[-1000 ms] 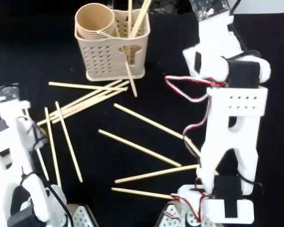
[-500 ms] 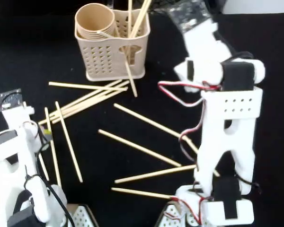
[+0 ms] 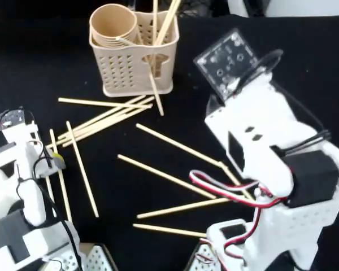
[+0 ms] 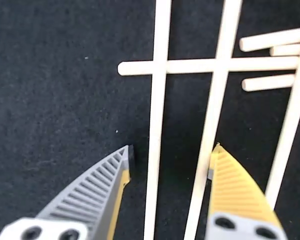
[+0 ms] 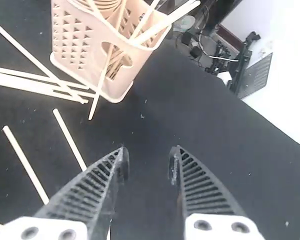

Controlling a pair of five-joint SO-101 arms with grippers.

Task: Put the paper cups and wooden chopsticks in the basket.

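Observation:
A beige slotted basket [image 3: 133, 62] stands at the back of the black table, holding stacked paper cups [image 3: 113, 25] and a few upright chopsticks [image 3: 165, 22]. Several wooden chopsticks [image 3: 166, 176] lie scattered in front of it. My left gripper [image 4: 170, 155] is open and low over the left-hand sticks, with two parallel chopsticks [image 4: 157, 125] running between its fingers. In the high view it sits at the left [image 3: 53, 161]. My right gripper [image 5: 148, 157] is open and holds nothing, hovering over bare cloth and facing the basket [image 5: 90, 55].
The right arm [image 3: 260, 147] leans over the table's right half and covers parts of some chopsticks. One chopstick [image 3: 155, 93] leans against the basket's front. A bundle of sticks [image 3: 101, 118] lies left of centre. Cables and a mesh panel [image 5: 250, 75] sit beyond the table's far edge.
The right arm has drawn back to the left and slightly up and now leans forward over the table toward the basket. The left arm has shifted slightly and lowered over the left chopsticks.

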